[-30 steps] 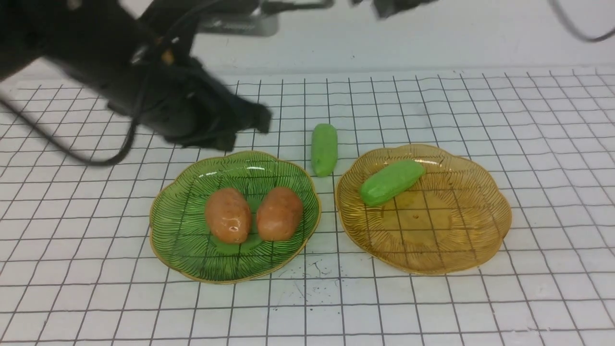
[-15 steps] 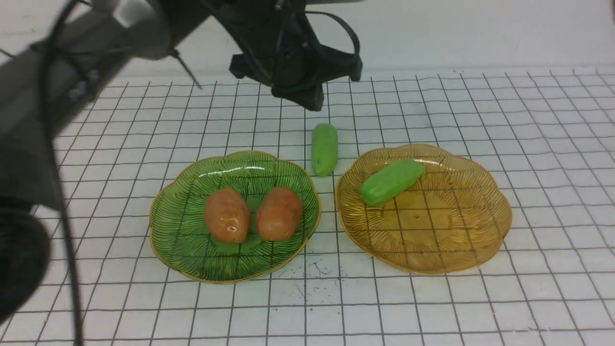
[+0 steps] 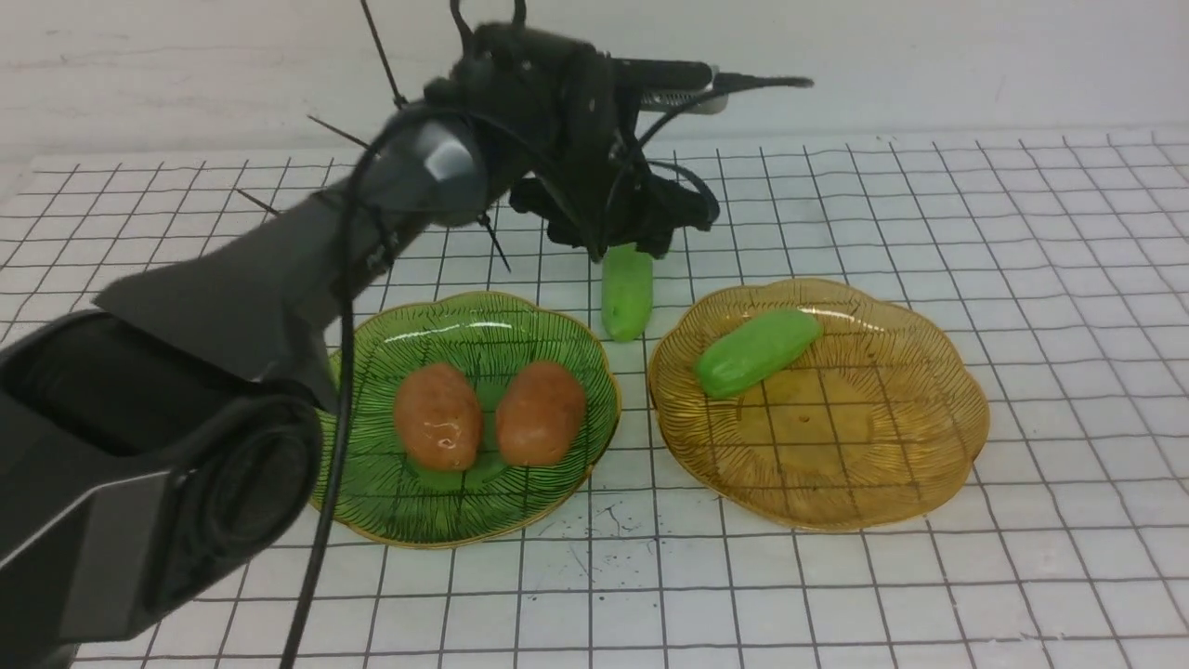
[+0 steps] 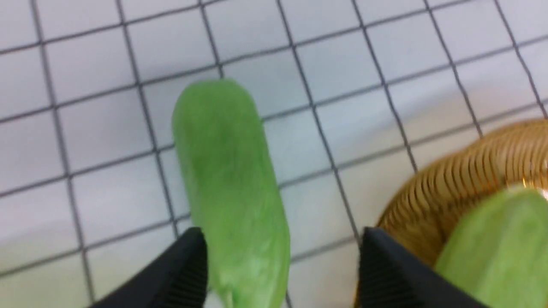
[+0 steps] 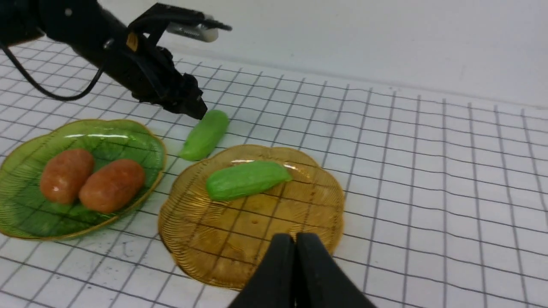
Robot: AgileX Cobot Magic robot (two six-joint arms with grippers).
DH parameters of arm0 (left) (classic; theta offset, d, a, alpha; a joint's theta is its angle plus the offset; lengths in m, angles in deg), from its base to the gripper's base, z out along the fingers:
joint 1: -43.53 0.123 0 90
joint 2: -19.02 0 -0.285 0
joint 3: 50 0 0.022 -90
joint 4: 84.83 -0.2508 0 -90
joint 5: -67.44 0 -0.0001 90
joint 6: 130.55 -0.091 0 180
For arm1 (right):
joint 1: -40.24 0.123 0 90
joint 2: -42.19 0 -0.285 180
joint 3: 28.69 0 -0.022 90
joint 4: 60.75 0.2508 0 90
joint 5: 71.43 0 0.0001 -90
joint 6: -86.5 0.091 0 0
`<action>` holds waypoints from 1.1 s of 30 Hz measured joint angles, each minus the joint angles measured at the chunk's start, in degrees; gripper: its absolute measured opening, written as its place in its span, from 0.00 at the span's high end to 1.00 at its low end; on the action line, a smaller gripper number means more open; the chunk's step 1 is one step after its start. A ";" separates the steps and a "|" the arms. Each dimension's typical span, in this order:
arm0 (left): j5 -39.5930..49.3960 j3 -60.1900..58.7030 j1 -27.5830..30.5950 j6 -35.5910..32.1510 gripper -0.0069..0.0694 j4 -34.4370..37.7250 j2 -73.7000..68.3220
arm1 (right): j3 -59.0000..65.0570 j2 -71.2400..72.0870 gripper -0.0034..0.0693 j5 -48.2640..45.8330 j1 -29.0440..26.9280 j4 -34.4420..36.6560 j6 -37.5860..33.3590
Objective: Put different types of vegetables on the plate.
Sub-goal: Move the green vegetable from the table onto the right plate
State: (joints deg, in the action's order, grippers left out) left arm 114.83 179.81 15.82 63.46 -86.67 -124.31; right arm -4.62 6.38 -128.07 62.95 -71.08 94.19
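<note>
Two orange-brown potatoes (image 3: 439,415) (image 3: 541,413) lie side by side on the green plate (image 3: 372,483). One light-green cucumber (image 3: 757,351) rests on the amber plate (image 3: 864,465). The other cucumber (image 3: 627,295) lies on the table between the two plates' far edges. My left gripper (image 4: 282,239) is open and hangs low over that loose cucumber's far end, one finger on each side, the cucumber (image 4: 227,171) nearer one finger. My right gripper (image 5: 295,239) is shut with nothing in it, held high, and is out of the front view.
The white gridded table (image 3: 929,595) runs on all sides of the plates. My left arm (image 3: 279,279) reaches diagonally over the green plate's left side. A white wall (image 3: 929,56) stands behind the table.
My left arm swung from the left to the loose cucumber and came down over it, and its jaws opened. The vegetables and plates stayed put.
</note>
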 joint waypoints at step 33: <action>2.10 5.03 0.85 -8.93 0.38 0.06 -6.53 | 2.83 0.07 0.97 0.57 0.00 -5.24 0.43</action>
State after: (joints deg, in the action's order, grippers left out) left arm 116.94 184.83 16.67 54.53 -86.61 -130.84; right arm -1.79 6.46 -127.50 62.95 -76.32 94.61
